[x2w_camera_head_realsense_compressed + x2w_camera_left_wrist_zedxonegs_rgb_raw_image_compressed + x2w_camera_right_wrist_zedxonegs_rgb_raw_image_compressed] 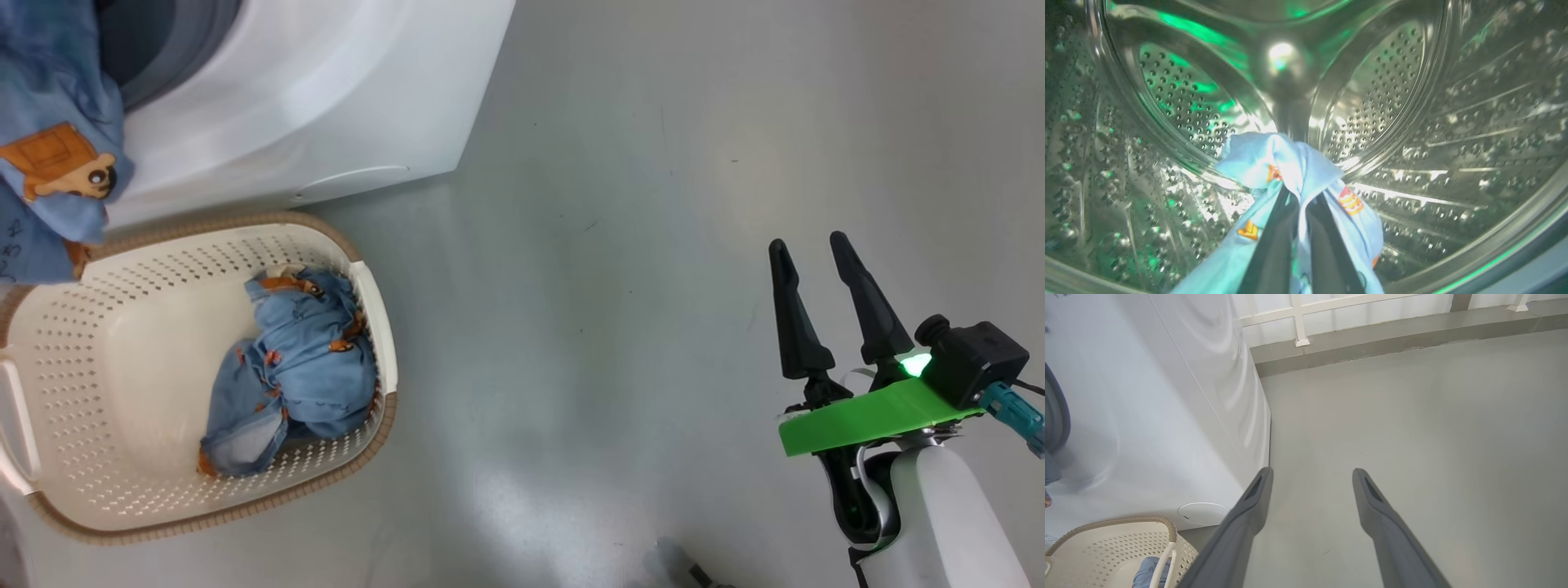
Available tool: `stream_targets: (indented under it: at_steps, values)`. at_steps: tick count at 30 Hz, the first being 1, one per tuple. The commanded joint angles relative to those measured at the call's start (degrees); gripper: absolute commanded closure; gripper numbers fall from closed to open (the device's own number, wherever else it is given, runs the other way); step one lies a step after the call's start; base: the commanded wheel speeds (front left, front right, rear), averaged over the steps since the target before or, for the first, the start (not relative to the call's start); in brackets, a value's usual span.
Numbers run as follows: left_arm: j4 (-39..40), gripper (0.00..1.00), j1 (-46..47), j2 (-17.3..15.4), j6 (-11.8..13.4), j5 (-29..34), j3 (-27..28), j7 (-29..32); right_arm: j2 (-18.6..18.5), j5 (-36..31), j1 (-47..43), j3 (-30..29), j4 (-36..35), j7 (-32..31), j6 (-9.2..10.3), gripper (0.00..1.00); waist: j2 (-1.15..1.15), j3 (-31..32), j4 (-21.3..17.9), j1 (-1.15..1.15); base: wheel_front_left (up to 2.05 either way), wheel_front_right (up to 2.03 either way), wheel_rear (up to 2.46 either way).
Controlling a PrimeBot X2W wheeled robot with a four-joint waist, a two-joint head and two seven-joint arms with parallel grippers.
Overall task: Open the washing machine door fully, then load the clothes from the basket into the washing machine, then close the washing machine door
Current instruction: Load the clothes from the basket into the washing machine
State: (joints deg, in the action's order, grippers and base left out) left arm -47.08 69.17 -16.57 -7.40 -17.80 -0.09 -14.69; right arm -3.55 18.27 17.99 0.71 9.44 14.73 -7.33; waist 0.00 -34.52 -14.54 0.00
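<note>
My left gripper (1300, 198) is shut on a light blue bear-print garment (1257, 159) and reaches into the steel drum (1412, 102) of the washing machine (326, 98). In the head view, part of that garment (49, 163) hangs at the machine's opening, at the far left. A second piece of the clothes (294, 359) lies bunched at the right end of the basket (384, 343), which stands on the floor in front of the machine. My right gripper (808, 243) hangs open and empty over bare floor to the right, and the right wrist view shows its fingers (1312, 473) spread apart. The washing machine door is out of view.
Grey floor (612, 286) stretches to the right of the machine and the basket. A low ledge with a white railing (1298, 318) runs along the far wall. The machine's white side panel (1167, 416) stands left of my right gripper.
</note>
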Motion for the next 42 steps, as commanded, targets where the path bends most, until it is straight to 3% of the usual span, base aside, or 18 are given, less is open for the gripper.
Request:
stream_targets:
  at_steps: [1, 12, 23, 42]
  values:
    - [0.0, 0.00, 0.3, -2.9, -0.1, 0.9, -0.1, -0.3, 0.2, 0.3, -0.1, 1.2, -1.1, 0.3, -0.16, 0.00, 0.00, 0.1, 0.2, 0.00, 0.00, 0.00, 0.00]
    - [-4.6, 0.00, 1.1, -2.3, -0.1, -0.8, -1.1, -0.3, 0.3, -0.1, 0.1, 1.0, -1.4, 0.3, -0.16, 0.00, 0.00, -0.2, 1.3, 0.00, 0.00, 0.00, 0.00]
    - [-1.5, 0.00, -3.3, -0.6, -0.1, -2.8, -1.8, -0.3, -0.2, -0.2, 0.3, 0.3, -1.5, 0.3, -0.16, 0.00, 0.00, -0.1, 2.9, 0.00, 0.00, 0.00, 0.00]
    - [21.0, 0.00, -29.8, 6.1, -0.1, -1.3, 4.2, -0.3, -2.1, -0.8, -0.6, -2.0, -2.2, 0.3, -0.16, 0.00, 0.00, 2.1, 8.0, 0.00, 0.00, 0.00, 0.00]
